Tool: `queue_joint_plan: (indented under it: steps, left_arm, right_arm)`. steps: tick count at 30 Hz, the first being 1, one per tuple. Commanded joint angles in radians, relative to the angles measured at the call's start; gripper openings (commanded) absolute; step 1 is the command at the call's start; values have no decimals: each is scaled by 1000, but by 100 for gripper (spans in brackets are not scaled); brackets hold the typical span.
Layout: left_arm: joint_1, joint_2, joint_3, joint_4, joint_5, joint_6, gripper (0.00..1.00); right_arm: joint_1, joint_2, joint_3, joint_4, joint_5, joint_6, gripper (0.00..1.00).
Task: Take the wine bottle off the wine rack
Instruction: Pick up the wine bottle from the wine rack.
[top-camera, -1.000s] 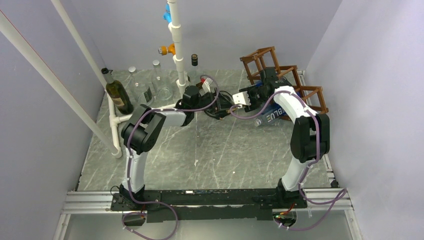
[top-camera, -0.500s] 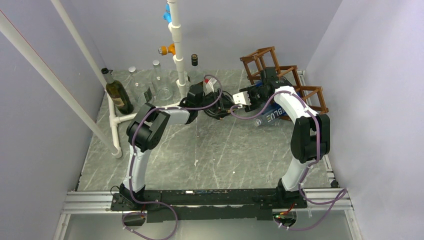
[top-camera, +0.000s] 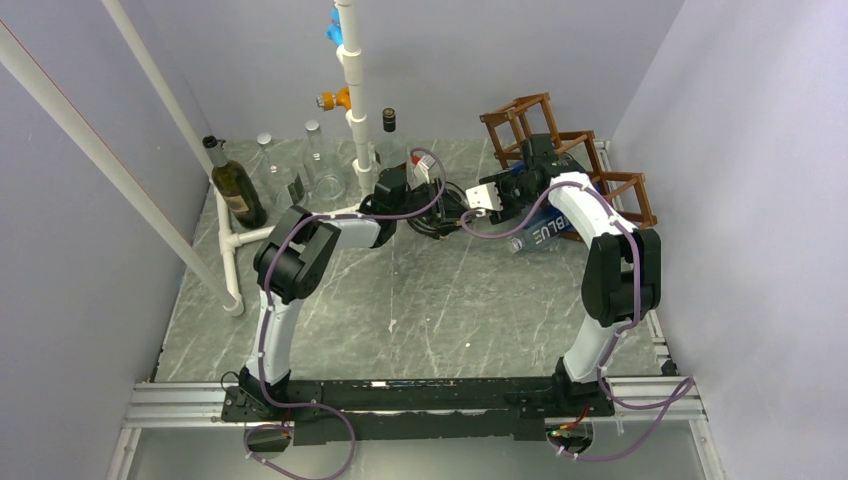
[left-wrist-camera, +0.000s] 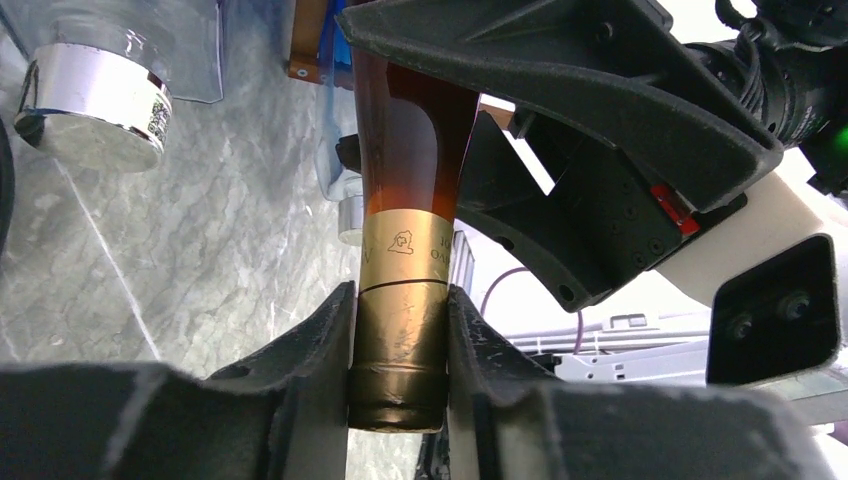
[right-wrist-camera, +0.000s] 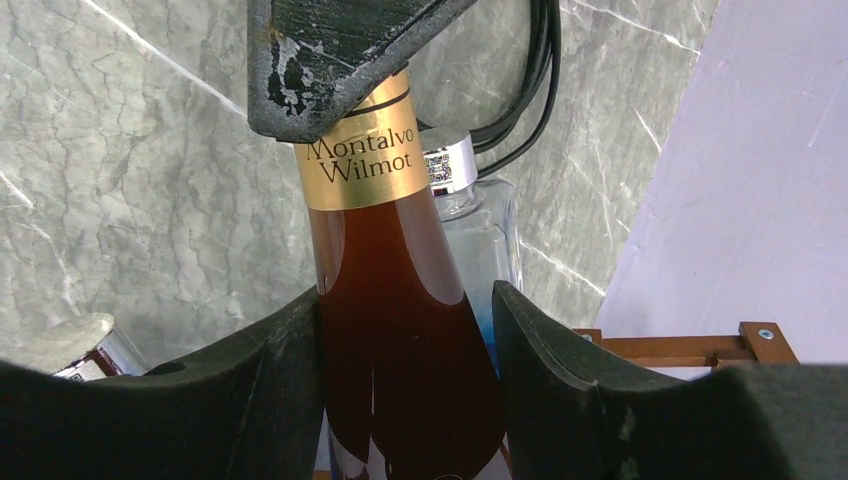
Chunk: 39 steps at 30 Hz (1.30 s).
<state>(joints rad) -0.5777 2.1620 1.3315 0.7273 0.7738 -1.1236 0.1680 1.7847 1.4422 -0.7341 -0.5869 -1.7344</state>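
The wine bottle (left-wrist-camera: 405, 130) is amber with a gold foil neck labelled "Montalvo Wilmot" (right-wrist-camera: 360, 160). My left gripper (left-wrist-camera: 400, 310) is shut on that foil neck, both fingers pressed against it. My right gripper (right-wrist-camera: 405, 330) is shut on the bottle's dark shoulder (right-wrist-camera: 390, 290), further down the glass. In the top view the two grippers meet nose to nose, left gripper (top-camera: 432, 215) and right gripper (top-camera: 478, 205), just left of the reddish-brown wine rack (top-camera: 560, 150). The bottle's body is mostly hidden under my right wrist there. A rack bar (right-wrist-camera: 690, 345) shows behind the bottle.
A clear bottle with a silver cap (left-wrist-camera: 95, 105) lies close on the marble. Another clear bottle (right-wrist-camera: 475, 220) sits behind the wine bottle. A blue-labelled bottle (top-camera: 545, 232) lies by the rack. A dark green bottle (top-camera: 235, 190), glassware (top-camera: 315, 170) and white pipes (top-camera: 355, 90) stand at the back left.
My left arm has reached a little further right and its jaws have closed onto the bottle's foil neck. The right arm and its grip have not moved.
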Motion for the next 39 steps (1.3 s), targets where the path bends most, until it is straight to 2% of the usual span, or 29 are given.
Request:
queue_joint_plan:
  steps: [1,2,5,6,7,9,13,26,39]
  left_arm:
    - [-7,13,23,55,10,-27,4]
    - [-8,11,18,67,13,-34,0]
    - [-7,-3,3,83,15,-39,0]
    - [-8,-9,-3,87,15,-37,0]
    - [-8,-19,-6,88,15,-34,0]
    - [-8,-36,-17,85,16,-24,0]
    - [-7,-69,-30,61,18,5,0]
    - [3,-88,-58,86,27,4,0]
    - [4,-80,-50,102,41,-7,0]
  right_arm:
    - [-13,-34,-12,-58,-40,51,0]
    - [-13,-34,-15,-54,-34,52,0]
    - [-14,-34,-21,-49,-19,58,2]
    - [-14,-33,-20,-50,-13,60,9]
    - [-13,-32,-18,-57,-7,63,23]
    - [-14,-32,-19,-55,6,84,42]
    - [-20,-52,-48,-38,20,62,57]
    - [-70,-65,-16,-73,69,14,86]
    - [-163,-29,63,-77,127,-53,86]
